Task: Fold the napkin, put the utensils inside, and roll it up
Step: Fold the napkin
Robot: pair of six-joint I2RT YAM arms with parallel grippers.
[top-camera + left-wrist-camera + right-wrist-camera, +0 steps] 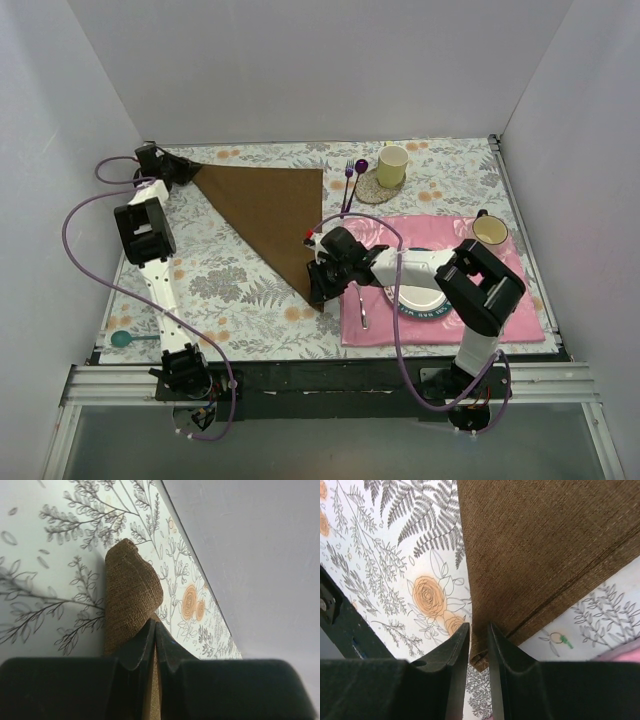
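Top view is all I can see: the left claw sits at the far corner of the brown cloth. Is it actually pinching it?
Observer: Yes. The left wrist view shows the left gripper shut on the napkin, and the corner humps up just past the fingertips.
Visitor: And the claw on the right, at the near tip?
Observer: In the right wrist view the right gripper has its jaws slightly apart with the napkin's tip in the gap. I cannot tell whether they press it.
Visitor: Is the cloth a single layer there?
Observer: No. That view shows two stacked edges along one side of the napkin, so it lies doubled.
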